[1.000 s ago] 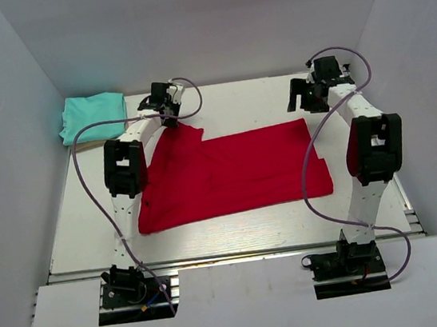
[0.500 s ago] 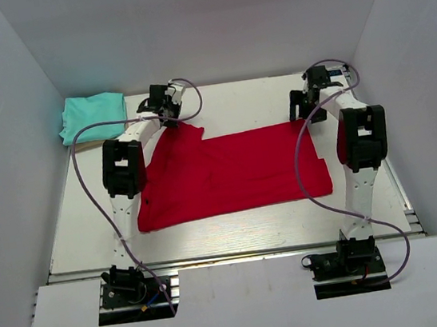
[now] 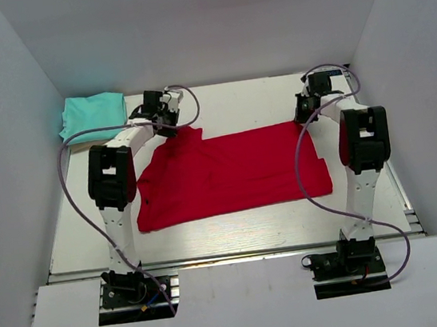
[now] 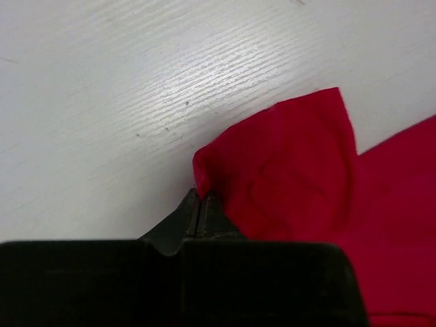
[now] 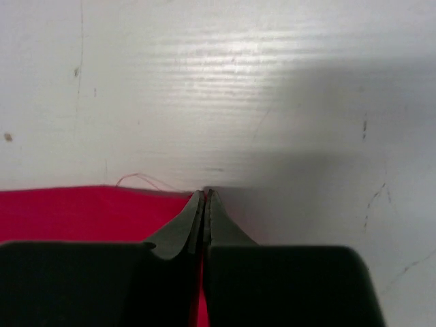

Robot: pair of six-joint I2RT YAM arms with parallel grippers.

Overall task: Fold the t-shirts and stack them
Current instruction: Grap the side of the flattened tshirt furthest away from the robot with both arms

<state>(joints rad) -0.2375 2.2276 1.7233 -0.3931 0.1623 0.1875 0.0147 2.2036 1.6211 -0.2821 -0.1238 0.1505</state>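
Note:
A red t-shirt [image 3: 232,171] lies spread flat across the middle of the table. My left gripper [image 3: 172,129] is shut on its far left corner, the sleeve [image 4: 286,163], and the cloth bunches up at the closed tips [image 4: 199,194]. My right gripper [image 3: 306,116] is shut on the shirt's far right corner [image 5: 102,211], with red cloth pinched between the closed tips [image 5: 206,193]. A teal t-shirt [image 3: 92,115] sits folded in a rectangle at the far left corner of the table.
Grey walls [image 3: 8,159] close in the table on the left, back and right. Purple cables [image 3: 73,191] loop from both arms over the table. The table's near edge [image 3: 230,255] runs in front of the red shirt.
My right gripper came down onto the shirt's far right corner and shut on it. My left gripper closed on the sleeve corner, and the left arm swung a little to the left.

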